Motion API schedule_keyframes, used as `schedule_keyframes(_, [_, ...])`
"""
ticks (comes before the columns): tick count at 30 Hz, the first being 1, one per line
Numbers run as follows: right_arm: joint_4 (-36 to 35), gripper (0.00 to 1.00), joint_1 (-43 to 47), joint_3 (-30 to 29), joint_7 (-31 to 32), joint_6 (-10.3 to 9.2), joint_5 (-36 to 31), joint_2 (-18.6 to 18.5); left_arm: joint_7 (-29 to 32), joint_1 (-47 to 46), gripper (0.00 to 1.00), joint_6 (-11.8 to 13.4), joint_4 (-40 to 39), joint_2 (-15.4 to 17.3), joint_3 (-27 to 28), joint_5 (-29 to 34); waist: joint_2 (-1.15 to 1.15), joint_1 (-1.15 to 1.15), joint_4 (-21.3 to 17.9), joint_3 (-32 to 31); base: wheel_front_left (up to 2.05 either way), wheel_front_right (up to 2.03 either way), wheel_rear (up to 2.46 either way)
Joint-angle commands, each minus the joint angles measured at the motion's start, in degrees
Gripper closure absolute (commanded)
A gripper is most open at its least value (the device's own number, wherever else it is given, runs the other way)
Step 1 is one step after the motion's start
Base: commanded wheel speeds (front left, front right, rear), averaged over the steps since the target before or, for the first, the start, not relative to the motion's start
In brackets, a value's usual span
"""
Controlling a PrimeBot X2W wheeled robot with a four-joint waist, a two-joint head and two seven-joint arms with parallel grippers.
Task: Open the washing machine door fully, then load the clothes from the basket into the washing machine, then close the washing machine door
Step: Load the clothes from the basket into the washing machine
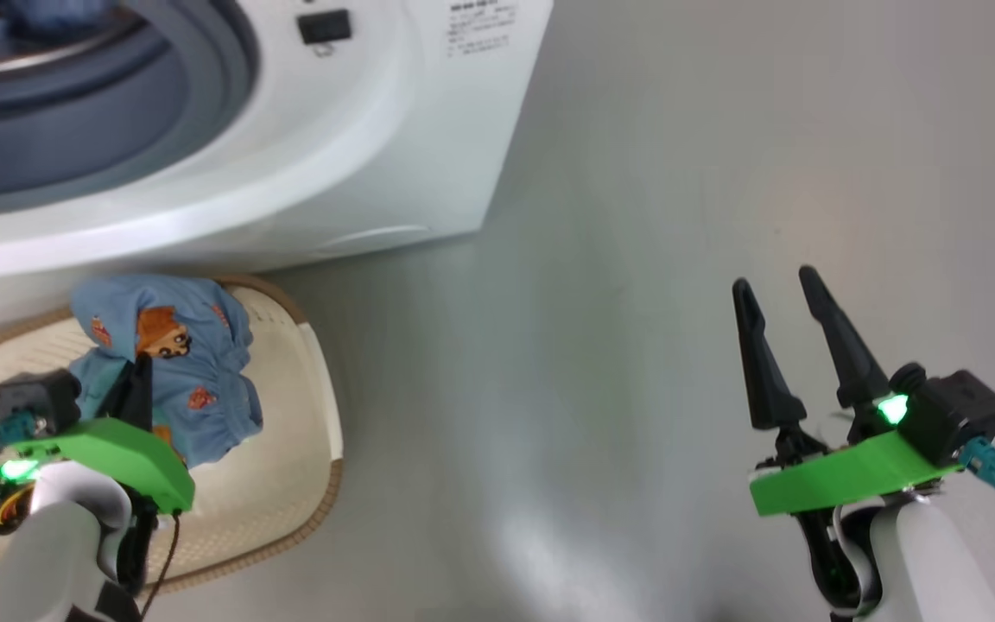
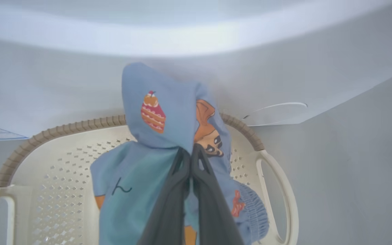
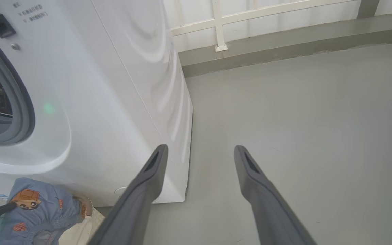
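Head view: clothes (image 1: 195, 345) pinched (left fingers (image 1: 138, 389))

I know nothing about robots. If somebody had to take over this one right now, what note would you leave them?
Left gripper: shut on a blue bear-print garment, at the basket.
Right gripper: open, holding nothing, over bare floor.
The basket sits on the floor right in front of the washer.
Done: the drum mouth is uncovered, so the door looks open. A blurry blue shape inside may be clothing already loaded.
Left: carry the held garment up into the drum, check the basket for more, then close the door.
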Motion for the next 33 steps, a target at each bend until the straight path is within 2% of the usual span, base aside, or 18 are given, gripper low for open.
schedule_keyframes(1, [-0.8,0.00,2.3,1.2,-0.4,0.35,-0.8,0.0,-0.7,2.7,1.00,0.6,-3.0,1.8,2.2,-0.1,0.00,0.00,2.0,-3.6,0.00,0.00,0.00])
schedule_keyframes(19, [0.4,0.00,6.0,0.8,-0.4,0.35,-2.8,0.0,-0.7,16.7,1.00,4.1,-29.7,-1.2,7.9,3.6,0.00,0.00,4.3,-13.9,0.00,0.00,0.00])
schedule_keyframes(33, [0.2,0.00,9.3,0.8,0.4,0.35,-2.8,-1.0,-0.7,24.2,1.00,5.2,-44.3,-3.2,10.4,7.0,0.00,0.00,5.4,-21.1,0.00,0.00,0.00])
